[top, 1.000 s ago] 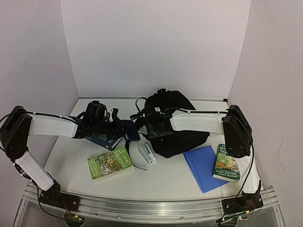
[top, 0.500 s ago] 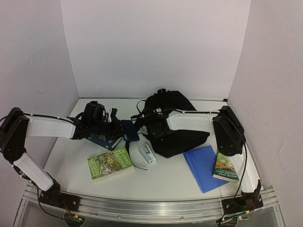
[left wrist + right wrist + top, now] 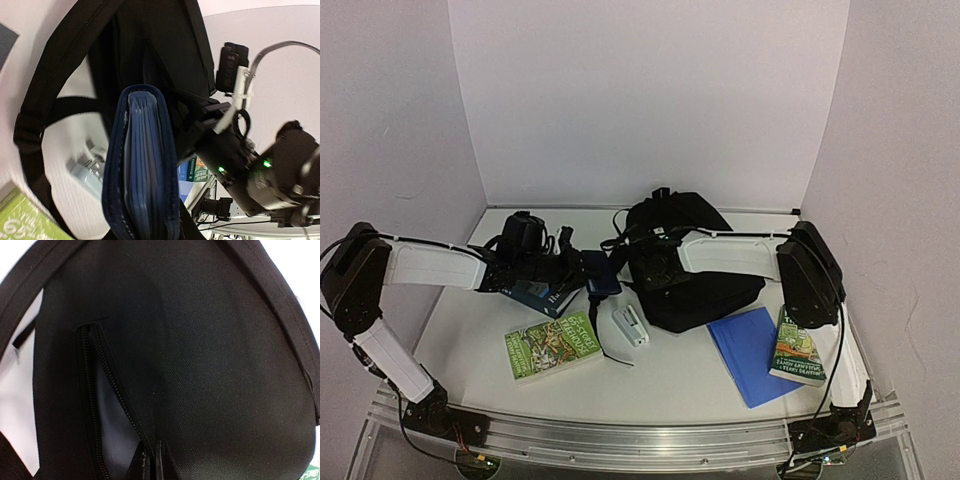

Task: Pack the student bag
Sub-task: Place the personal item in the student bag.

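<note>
The student bag [image 3: 705, 292] is a black fabric backpack lying at the table's middle back, its straps [image 3: 620, 235] trailing left. Its zip opening [image 3: 107, 432] gapes, showing grey lining. My right gripper [image 3: 647, 270] is shut, pinching the bag's fabric edge [image 3: 150, 440] beside the zip [image 3: 89, 390]. My left gripper [image 3: 578, 272] is shut on a navy zip case [image 3: 603, 273], held edge-on [image 3: 145, 170] just left of the bag [image 3: 150, 45] and facing its opening. The left fingers are hidden behind the case.
A green book [image 3: 552, 345] and a white stapler [image 3: 629, 325] lie in front of the left gripper. A dark blue book [image 3: 542, 297] sits under the left arm. A blue folder [image 3: 752, 352] and another green book [image 3: 798, 345] lie at the front right.
My right gripper has closed from open onto the bag's fabric by the zip. The left arm, still holding the navy case, has shifted only slightly.
</note>
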Controlling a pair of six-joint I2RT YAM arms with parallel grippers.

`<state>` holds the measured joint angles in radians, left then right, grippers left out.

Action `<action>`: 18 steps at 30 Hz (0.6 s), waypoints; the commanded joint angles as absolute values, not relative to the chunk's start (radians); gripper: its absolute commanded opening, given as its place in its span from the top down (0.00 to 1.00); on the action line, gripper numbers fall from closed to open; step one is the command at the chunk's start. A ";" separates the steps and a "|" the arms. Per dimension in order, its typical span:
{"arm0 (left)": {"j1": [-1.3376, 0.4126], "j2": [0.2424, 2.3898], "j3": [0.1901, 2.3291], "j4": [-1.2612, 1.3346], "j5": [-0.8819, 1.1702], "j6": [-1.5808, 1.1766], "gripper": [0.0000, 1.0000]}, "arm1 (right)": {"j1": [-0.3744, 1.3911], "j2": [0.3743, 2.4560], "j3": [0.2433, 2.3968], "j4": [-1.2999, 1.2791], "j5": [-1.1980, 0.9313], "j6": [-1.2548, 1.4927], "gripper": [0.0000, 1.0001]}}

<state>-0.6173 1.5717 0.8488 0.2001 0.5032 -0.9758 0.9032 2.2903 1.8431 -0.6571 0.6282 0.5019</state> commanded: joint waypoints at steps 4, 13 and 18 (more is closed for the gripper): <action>-0.652 1.689 1.001 0.346 0.587 -1.031 1.00 | 0.861 2.067 1.703 -0.498 0.410 0.546 1.00; -0.664 1.799 1.049 0.518 0.634 -1.149 1.00 | 0.853 2.014 1.618 -0.416 0.313 0.564 1.00; -0.677 1.845 1.088 0.556 0.635 -1.183 1.00 | 0.854 2.001 1.597 -0.399 0.305 0.574 1.00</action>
